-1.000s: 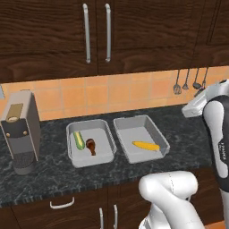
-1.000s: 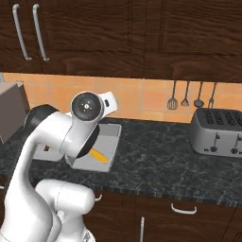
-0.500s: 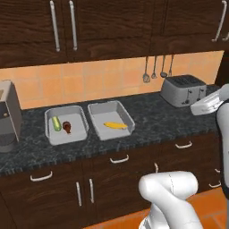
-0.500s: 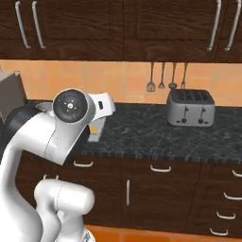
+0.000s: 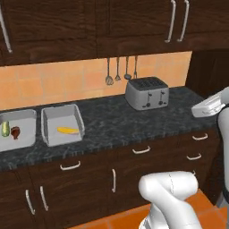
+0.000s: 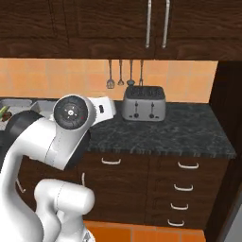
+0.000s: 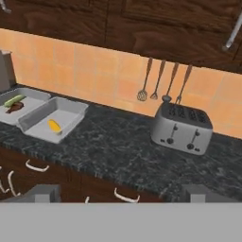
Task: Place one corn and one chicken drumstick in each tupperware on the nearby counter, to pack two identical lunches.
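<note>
Two light-grey tupperware trays sit side by side on the dark speckled counter (image 5: 120,125) at the far left. The left tupperware (image 5: 19,113) holds a husked pale corn (image 5: 5,129) and a brown chicken drumstick (image 5: 15,132). In the right tupperware (image 5: 60,109) lies a plain yellow corn (image 5: 67,130). The hand view shows the same trays at its left: yellow corn (image 7: 54,126), husked corn (image 7: 13,100), drumstick (image 7: 15,107). My gripper (image 7: 120,196) is open and holds nothing. It hangs high in front of the counter, well to the right of the trays.
A steel toaster (image 5: 146,92) stands against the tiled wall, with kitchen utensils (image 5: 118,71) hanging above it. Dark cabinets with silver handles (image 5: 141,150) run below the counter. A tall dark panel (image 6: 229,142) ends the counter on the right.
The whole picture has shifted: the base has driven right, so the trays now sit at the far left and the toaster is central. The gripper stays open.
</note>
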### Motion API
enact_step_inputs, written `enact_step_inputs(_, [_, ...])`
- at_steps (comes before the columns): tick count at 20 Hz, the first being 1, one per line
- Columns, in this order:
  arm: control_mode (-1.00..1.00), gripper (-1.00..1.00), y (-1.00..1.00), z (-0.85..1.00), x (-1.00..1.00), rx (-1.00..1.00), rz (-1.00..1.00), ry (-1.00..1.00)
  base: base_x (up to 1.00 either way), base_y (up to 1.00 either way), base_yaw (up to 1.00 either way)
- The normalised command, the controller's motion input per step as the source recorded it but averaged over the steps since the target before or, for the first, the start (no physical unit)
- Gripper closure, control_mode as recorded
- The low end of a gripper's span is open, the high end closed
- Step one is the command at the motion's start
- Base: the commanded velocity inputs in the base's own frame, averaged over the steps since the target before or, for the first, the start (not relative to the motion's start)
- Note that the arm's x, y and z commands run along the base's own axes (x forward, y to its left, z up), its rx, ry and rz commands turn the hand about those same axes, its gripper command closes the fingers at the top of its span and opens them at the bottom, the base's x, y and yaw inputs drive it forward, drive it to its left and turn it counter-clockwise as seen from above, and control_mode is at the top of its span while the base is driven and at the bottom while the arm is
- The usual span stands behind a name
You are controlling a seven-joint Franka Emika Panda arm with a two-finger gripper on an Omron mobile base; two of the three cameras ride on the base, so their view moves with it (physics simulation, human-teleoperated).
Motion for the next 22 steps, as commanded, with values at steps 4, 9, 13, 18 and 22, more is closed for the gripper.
enact_step_inputs(4, [1.0, -1.0, 0.0, 0.0, 0.0, 0.0, 0.0, 0.0, 0.0, -0.88, 0.0])
enact_step_inputs(9, [1.0, -1.0, 0.0, 0.0, 0.0, 0.0, 0.0, 0.0, -0.18, -0.91, 0.0])
enact_step_inputs(13, [1.0, -1.0, 0.0, 0.0, 0.0, 0.0, 0.0, 0.0, -0.22, -0.97, -0.01])
enact_step_inputs(18, [1.0, -1.0, 0.0, 0.0, 0.0, 0.0, 0.0, 0.0, -0.21, -0.98, -0.01])
enact_step_inputs(22, [1.0, -1.0, 0.0, 0.0, 0.0, 0.0, 0.0, 0.0, -0.12, -0.99, -0.01])
